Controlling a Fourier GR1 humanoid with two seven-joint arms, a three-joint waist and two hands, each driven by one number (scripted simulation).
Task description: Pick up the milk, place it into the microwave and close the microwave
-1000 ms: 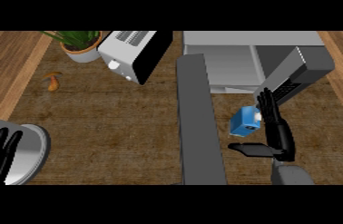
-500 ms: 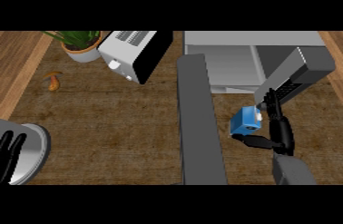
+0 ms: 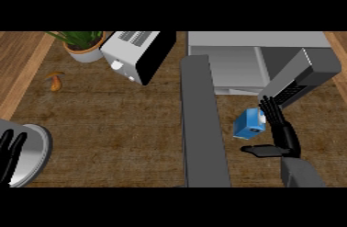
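The milk [image 3: 249, 124] is a small blue carton lying tilted on the brown counter, just in front of the microwave [image 3: 257, 60]. The grey microwave stands at the back right with its door [image 3: 202, 125] swung wide open toward me. My right hand [image 3: 281, 132] is beside the carton on its right, fingers straight and pointing away, thumb stretched out below the carton. The fingers lie along the carton's right edge; nothing is curled round it. At the lower left edge, my left hand [image 3: 9, 155] rests open.
A white and black toaster [image 3: 136, 56] stands at the back, a potted plant [image 3: 82, 44] to its left. A small orange item [image 3: 55, 81] lies at the left. A grey round plate [image 3: 30, 155] sits under the left hand. Wooden strips border the counter.
The right hand has barely moved beside the milk carton, with its thumb still spread below it. The carton looks just as tilted as before. The left hand has barely moved.
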